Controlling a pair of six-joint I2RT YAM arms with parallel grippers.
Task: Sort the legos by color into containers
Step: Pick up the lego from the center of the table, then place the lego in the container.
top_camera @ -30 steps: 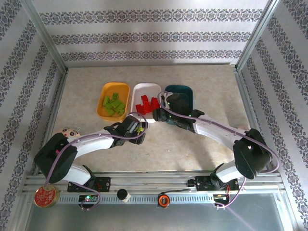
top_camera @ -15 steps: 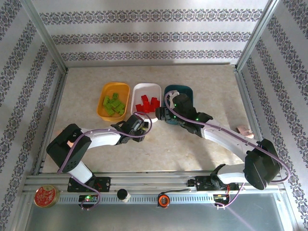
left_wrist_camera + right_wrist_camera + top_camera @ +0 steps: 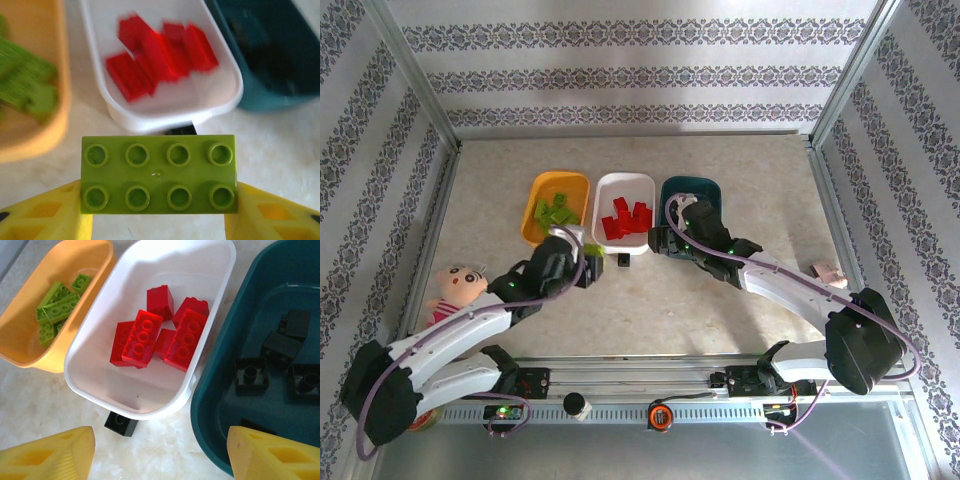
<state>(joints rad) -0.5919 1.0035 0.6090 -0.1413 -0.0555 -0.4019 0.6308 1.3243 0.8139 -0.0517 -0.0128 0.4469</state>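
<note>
Left fingers [image 3: 45, 212] clamp a green brick [image 3: 158, 174], right fingers [image 3: 50, 455] gape; white tray [image 3: 150, 387] half-hides a black brick [image 3: 120, 424].

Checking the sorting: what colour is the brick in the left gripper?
The brick is lime green; left wrist view.

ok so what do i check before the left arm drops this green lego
1. Lime green studded plastic brick clamped in left gripper: ok.
2. Left gripper over orange-yellow plastic tray: not ok, short of it.
3. That tray holds only green bricks: ok.
4. Right gripper open, empty: ok.
5. Small black brick in dark teal plastic tray: not ok, on table beside white plastic tray.
</note>
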